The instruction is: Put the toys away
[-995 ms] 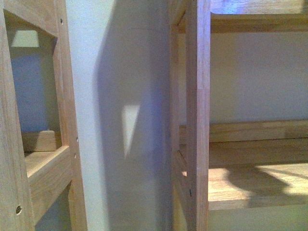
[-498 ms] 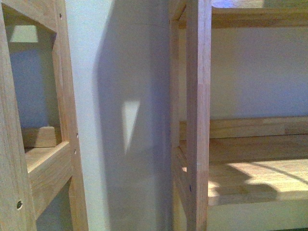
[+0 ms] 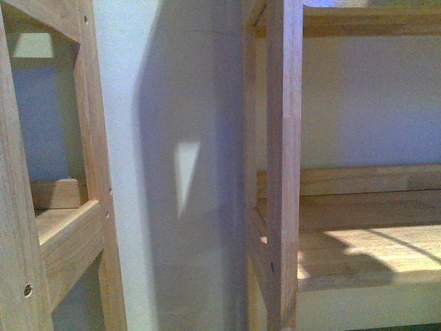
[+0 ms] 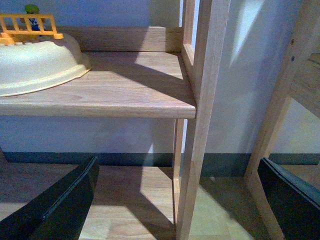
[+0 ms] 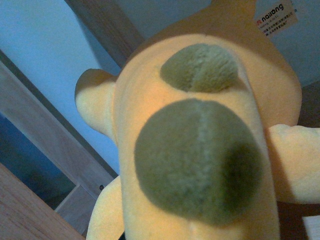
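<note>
The orange-yellow plush toy (image 5: 200,150) fills the right wrist view, with two grey-green round patches and a white sewn label (image 5: 276,19) at its far end. My right gripper is shut on the plush toy; its fingers are hidden behind the plush. In the left wrist view my left gripper (image 4: 180,200) stands open, its dark fingers (image 4: 60,205) wide apart on either side of a wooden shelf post (image 4: 200,120), with nothing between them. Neither gripper shows in the front view.
Two wooden shelf units face me: a post (image 3: 284,165) with a shelf board (image 3: 365,255) on the right, another frame (image 3: 69,234) on the left, a pale wall (image 3: 172,138) between. A cream bowl-shaped thing (image 4: 35,62) with an orange toy fence (image 4: 27,25) lies on a shelf.
The front view has shifted slightly: the shelf boards sit higher in the picture than a second ago, and the shadow on the right shelf board has shrunk.
</note>
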